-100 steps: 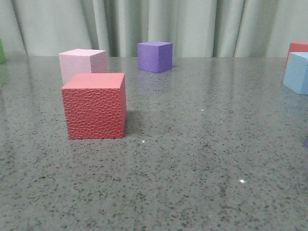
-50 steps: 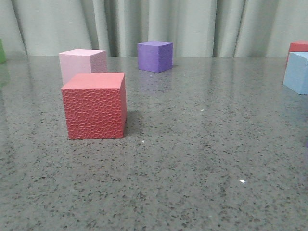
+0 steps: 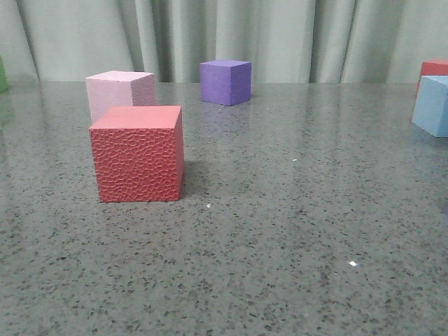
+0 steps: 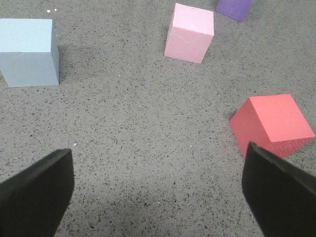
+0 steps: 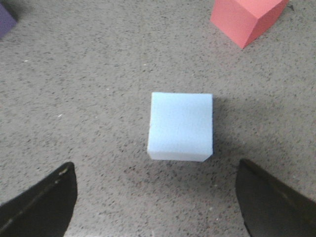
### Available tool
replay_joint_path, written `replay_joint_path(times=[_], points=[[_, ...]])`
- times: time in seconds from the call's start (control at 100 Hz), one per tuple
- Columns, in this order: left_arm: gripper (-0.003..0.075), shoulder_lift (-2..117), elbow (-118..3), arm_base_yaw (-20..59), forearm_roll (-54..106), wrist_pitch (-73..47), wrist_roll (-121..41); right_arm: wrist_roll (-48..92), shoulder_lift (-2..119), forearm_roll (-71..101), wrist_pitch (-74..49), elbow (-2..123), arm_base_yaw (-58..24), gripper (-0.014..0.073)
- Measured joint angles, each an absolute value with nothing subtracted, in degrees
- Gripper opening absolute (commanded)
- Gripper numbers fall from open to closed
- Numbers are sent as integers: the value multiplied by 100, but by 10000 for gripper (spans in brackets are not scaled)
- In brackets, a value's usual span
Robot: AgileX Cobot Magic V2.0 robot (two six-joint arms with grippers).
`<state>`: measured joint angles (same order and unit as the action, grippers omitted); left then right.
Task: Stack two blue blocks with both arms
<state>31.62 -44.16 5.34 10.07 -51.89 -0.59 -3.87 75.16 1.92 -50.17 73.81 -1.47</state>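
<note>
One blue block lies on the table just ahead of my open right gripper, outside the gap between its fingers. The front view shows a blue block cut off by the right edge. Another blue block shows in the left wrist view, well ahead of my open left gripper and off to one side. Only bare table lies between the left fingers. Neither gripper appears in the front view.
A textured red cube stands at the front left of the table, with a pale pink cube behind it. A purple cube sits near the curtain. Another red cube and a green object are cut off at the edges.
</note>
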Motion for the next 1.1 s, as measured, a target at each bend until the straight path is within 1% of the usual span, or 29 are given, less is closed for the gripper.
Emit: replay_joint_path(times=[0.27,0.48,1.1], points=[[662,3162,-4416,534,1007,-5189,-59,-387,8346,-93,-5189,7970,-147,645],[662,3162,-4416,534,1007,-5189,-59,-396,8863,-127,-5216,8082,-147,645],[662,3162,-4420,534,1007,-5192,-59,-396,9544,-134,-5112,8093,-17,645]])
